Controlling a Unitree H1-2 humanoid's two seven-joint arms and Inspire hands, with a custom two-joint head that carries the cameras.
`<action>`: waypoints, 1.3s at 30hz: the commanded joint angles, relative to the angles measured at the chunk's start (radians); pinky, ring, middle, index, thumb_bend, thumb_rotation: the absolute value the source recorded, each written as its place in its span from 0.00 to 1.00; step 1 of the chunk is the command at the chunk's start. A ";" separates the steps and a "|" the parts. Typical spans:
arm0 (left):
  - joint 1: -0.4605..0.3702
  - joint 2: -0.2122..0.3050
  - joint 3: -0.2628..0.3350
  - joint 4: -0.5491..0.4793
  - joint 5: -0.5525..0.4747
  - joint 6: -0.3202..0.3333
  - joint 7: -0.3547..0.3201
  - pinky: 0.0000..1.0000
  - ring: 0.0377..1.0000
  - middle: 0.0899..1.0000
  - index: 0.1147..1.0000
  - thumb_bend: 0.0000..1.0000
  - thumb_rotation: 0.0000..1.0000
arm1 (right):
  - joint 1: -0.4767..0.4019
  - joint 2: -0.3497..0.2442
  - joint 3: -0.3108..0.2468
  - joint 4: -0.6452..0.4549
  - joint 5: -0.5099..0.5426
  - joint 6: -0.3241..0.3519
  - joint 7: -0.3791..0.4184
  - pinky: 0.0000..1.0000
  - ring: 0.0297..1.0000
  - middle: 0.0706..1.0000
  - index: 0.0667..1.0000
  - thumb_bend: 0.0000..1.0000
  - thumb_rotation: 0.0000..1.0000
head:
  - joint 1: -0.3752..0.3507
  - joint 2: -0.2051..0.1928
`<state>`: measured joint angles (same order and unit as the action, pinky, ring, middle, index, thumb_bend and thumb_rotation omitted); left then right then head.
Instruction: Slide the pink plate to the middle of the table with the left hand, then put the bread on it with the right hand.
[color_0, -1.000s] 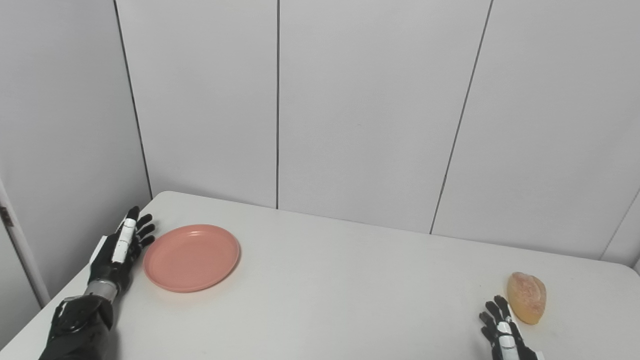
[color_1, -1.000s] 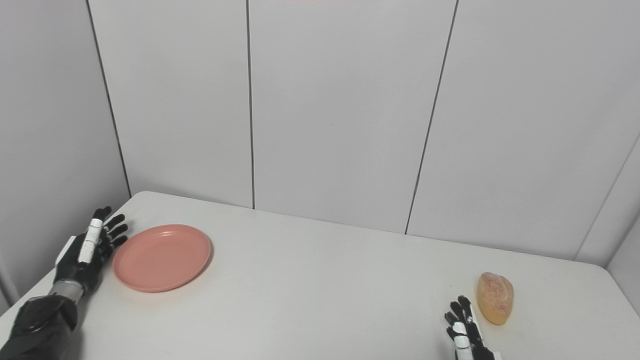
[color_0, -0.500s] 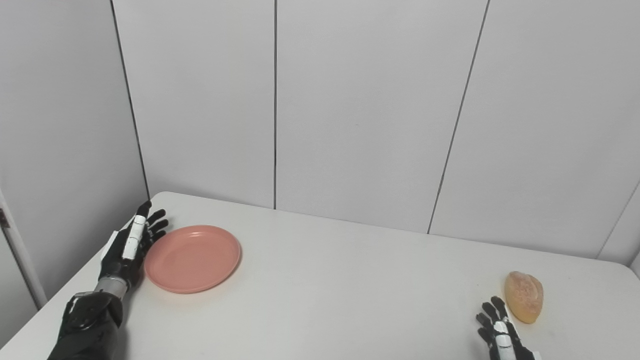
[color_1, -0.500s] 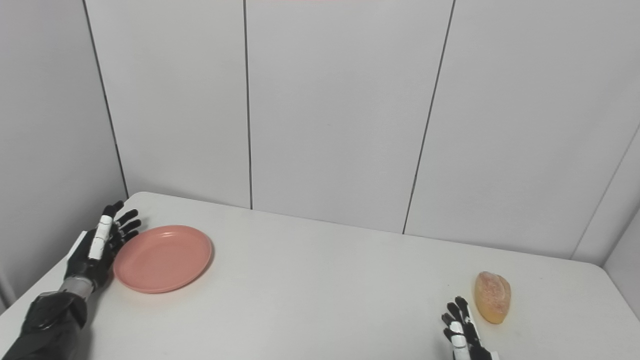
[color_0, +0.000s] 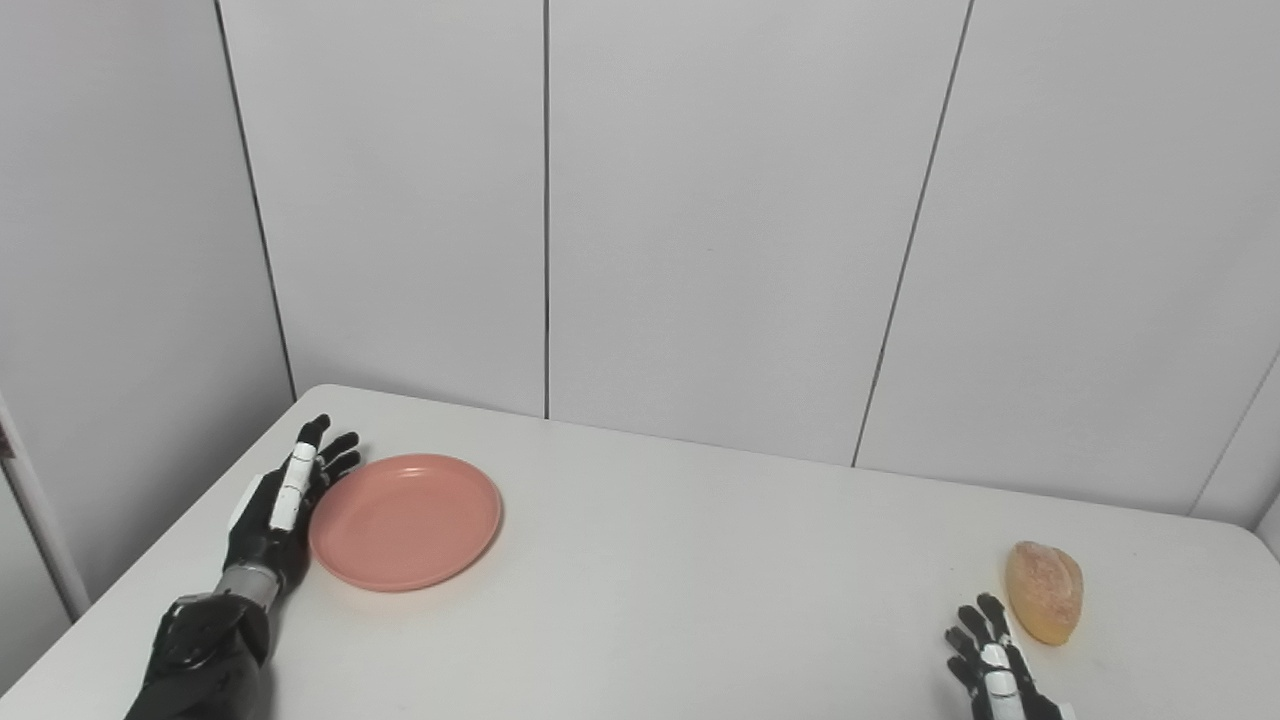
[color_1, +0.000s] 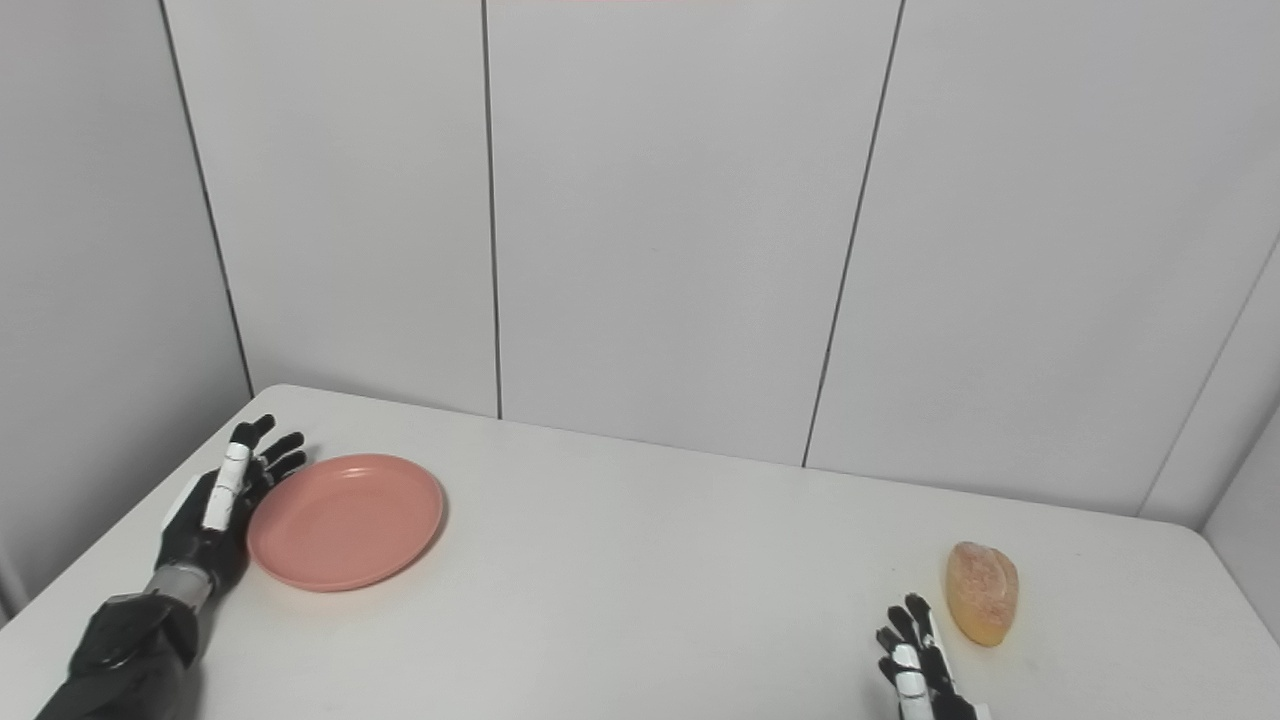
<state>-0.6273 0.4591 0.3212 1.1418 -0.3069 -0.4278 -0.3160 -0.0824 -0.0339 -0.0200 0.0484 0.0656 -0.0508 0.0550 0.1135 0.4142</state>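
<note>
The pink plate (color_0: 404, 521) lies flat on the left part of the white table (color_0: 700, 580). My left hand (color_0: 280, 505) stands on edge against the plate's left rim, open, fingers stretched toward the far wall. The bread (color_0: 1044, 605), a small golden loaf, rests at the table's right side. My right hand (color_0: 988, 668) sits low at the picture's bottom edge, just left of and nearer than the bread, open with fingers spread and apart from the loaf; its palm is cut off by the frame.
Grey panelled walls (color_0: 700, 220) close off the table's far side and left side. The table's left edge (color_0: 110, 620) runs close beside my left forearm (color_0: 205, 655). Bare tabletop stretches between plate and bread.
My left hand has moved rightward against the plate, and the plate has slid a little to the right. The right hand has stayed at about the same height in the picture. The bread stays put.
</note>
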 joint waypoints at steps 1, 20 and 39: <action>-0.054 0.002 -0.005 -0.007 -0.008 -0.038 -0.028 0.93 0.91 0.90 0.97 0.90 0.90 | 0.038 0.017 0.008 0.022 0.002 0.011 -0.003 0.95 0.93 0.95 0.97 0.69 0.95 | 0.001 0.001; -0.055 -0.102 -0.028 -0.075 -0.051 0.020 -0.116 0.92 0.90 0.92 0.99 0.94 0.85 | 0.040 0.027 0.018 -0.003 -0.003 0.036 -0.010 0.94 0.91 0.94 0.97 0.71 0.95 | -0.013 0.013; -0.027 -0.186 -0.105 -0.144 -0.018 0.067 -0.089 0.90 0.91 0.92 0.98 0.89 0.88 | 0.043 0.036 0.025 -0.024 -0.014 0.050 -0.017 0.93 0.90 0.93 0.96 0.70 0.95 | -0.025 0.030</action>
<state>-0.6426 0.2853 0.2209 1.0053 -0.3239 -0.3608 -0.3958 -0.0668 -0.0101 -0.0011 0.0114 0.0523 -0.0100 0.0410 0.0875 0.4433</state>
